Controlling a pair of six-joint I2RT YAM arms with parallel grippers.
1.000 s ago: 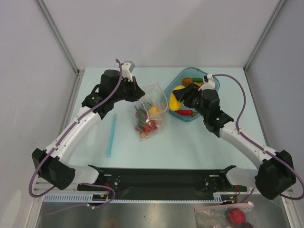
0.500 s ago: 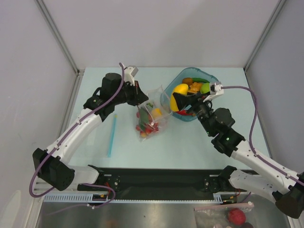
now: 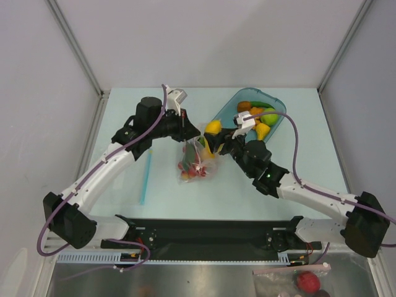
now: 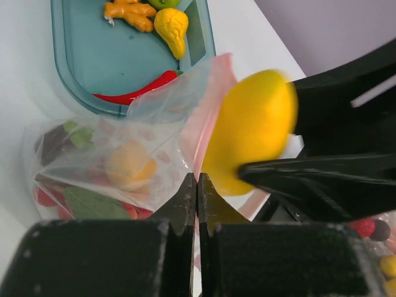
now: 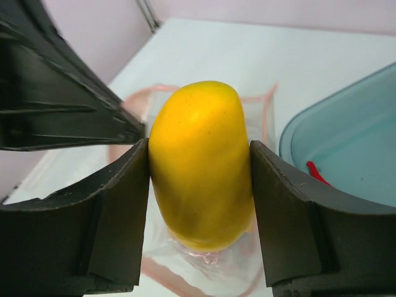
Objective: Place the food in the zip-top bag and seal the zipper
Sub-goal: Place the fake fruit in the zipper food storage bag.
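Top external view: left gripper (image 3: 193, 132) and right gripper (image 3: 213, 132) meet near mid-table, just above the clear bag (image 3: 195, 162).

Left wrist view: left fingers are pressed flat together on the bag's mouth edge. They pinch the pink strip (image 4: 207, 105) and hold that side up.

Right wrist view: right jaws stand at medium width, clamped on either side of the yellow lemon (image 5: 201, 164). The lemon is upright, its lower end over the bag's open mouth, with the pink rim showing around it below. Cannot tell whether the lemon touches the bag.

The bag's lower part rests on the table (image 3: 173, 198). Inside are an orange piece (image 4: 127, 166), a green leaf (image 4: 93, 204), a dark piece (image 4: 54, 139) and red bits (image 4: 44, 198).

The teal tray (image 3: 278, 104) sits just right of the bag. It holds a red chilli (image 4: 133, 94), a yellow pear-shaped piece (image 4: 172, 28) and an orange knobbly piece (image 4: 130, 10).

A blue stick (image 3: 145, 176) lies left of the bag, apart from it.
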